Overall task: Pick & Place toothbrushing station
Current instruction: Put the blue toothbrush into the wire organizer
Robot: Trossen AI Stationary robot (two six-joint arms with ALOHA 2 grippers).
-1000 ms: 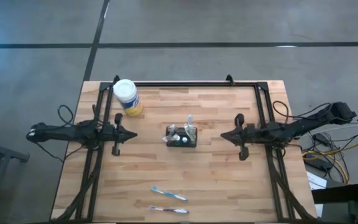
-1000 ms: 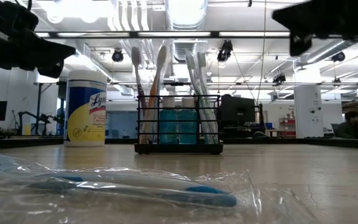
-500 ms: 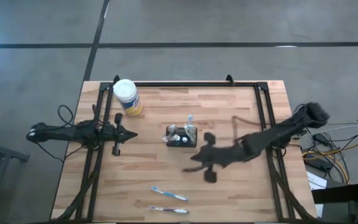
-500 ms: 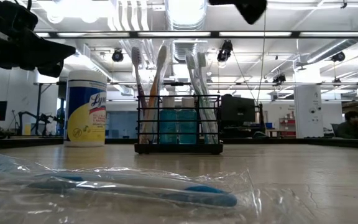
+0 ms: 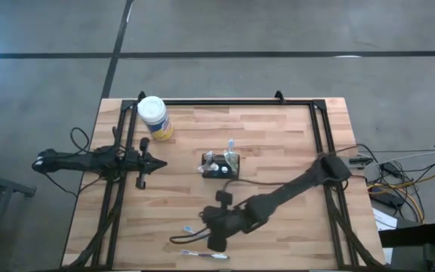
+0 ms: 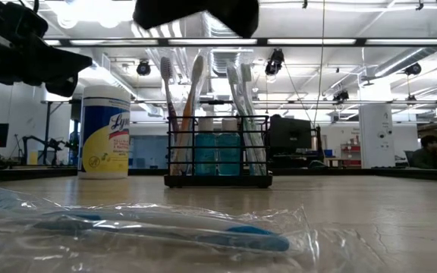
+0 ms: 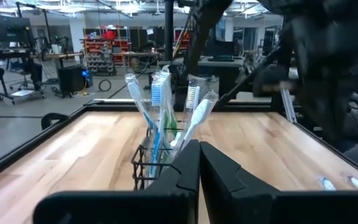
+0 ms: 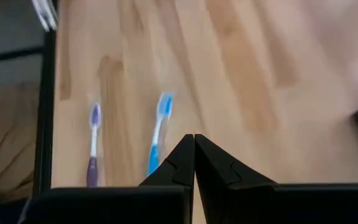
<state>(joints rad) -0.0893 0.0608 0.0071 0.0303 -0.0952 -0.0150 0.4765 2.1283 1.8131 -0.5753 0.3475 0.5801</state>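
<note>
While my right tool, closed and empty, hovers over the loose toothbrushes, opening comes next.

Grey floor, bright ceiling lights, distant shelving

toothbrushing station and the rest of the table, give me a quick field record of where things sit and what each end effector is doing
toothbrushing station: black wire-mesh caddy mid-table, upright toothbrushes inside
loose toothbrushes: blue toothbrush and purple toothbrush lying flat near the front edge, apart from each other
wipes tub: far left corner area, upright
right end effector: shut, empty, above the loose brushes
left end effector: shut, empty, waiting left of the caddy
table: wooden
</note>
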